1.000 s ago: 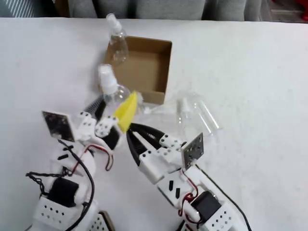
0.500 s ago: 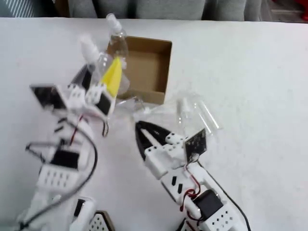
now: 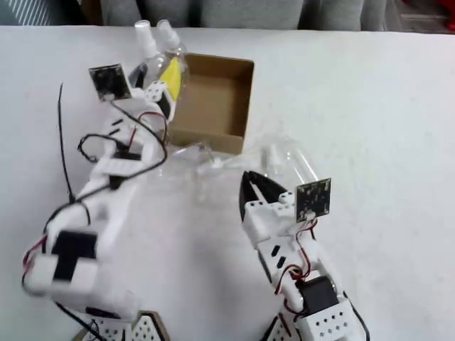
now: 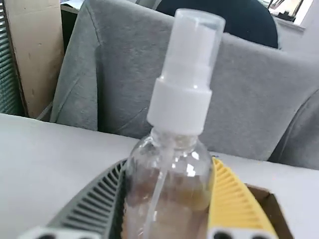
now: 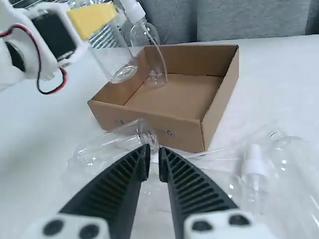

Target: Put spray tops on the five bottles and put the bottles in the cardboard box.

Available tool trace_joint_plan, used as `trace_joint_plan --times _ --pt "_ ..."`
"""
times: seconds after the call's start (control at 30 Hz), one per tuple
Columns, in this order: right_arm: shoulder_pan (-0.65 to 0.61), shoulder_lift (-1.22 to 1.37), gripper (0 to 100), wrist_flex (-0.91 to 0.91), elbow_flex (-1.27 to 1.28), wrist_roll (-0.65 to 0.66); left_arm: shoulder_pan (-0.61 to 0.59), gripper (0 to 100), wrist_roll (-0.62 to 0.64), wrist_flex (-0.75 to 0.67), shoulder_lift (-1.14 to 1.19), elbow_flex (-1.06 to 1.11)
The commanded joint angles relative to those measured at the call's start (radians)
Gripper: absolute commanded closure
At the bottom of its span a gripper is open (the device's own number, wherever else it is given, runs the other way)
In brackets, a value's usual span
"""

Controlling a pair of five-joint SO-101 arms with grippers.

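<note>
The left gripper (image 4: 168,174) is closed around the clear body of a bottle (image 4: 164,199), which is held upright between a grey finger and a yellow one. A white spray top (image 4: 185,84) is seen fitted on its neck. In the high view this bottle is carried above the counter (image 3: 370,85) at the far left corner of the cardboard box (image 3: 245,99), and in the right wrist view its base is seen just over the box's left wall. A second bottle (image 5: 144,37), also fitted with a top, is found right beside it, leaning at that same corner; its base appears to be inside the box. The right gripper (image 5: 153,152) is held low over the counter in front of the box, its black fingers drawn nearly together with only a thin gap and nothing between them. An uncapped bottle (image 5: 107,147) is laid on its side just in front of the box's near wall. Further bottles (image 3: 302,163) and a loose top (image 5: 253,162) are scattered on the counter near the box's near right corner.
</note>
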Motion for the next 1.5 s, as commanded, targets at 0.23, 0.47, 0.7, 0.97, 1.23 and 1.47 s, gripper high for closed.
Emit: trace_joint_plan --times 0.23,0.47,0.7,0.97,1.23,1.47 --pt "-0.015 -0.008 98.2 0.004 0.009 0.011 -0.022 97 -0.089 -0.06 0.297 -0.304" --pt "-0.016 -0.008 98.2 0.004 0.009 0.011 -0.022 97 -0.089 -0.064 0.363 -0.348" --pt "-0.016 -0.008 98.2 0.004 0.009 0.011 -0.018 97 -0.089 -0.135 0.435 -0.353" --pt "-0.016 -0.008 98.2 0.004 0.009 0.011 0.004 97 -0.091 -0.137 0.472 -0.354" --pt "-0.016 -0.008 98.2 0.004 0.009 0.011 -0.002 97 -0.091 -0.137 0.475 -0.345" --pt "-0.016 -0.007 98.2 0.004 0.009 0.011 -0.004 77 -0.083 -0.129 0.476 -0.342"
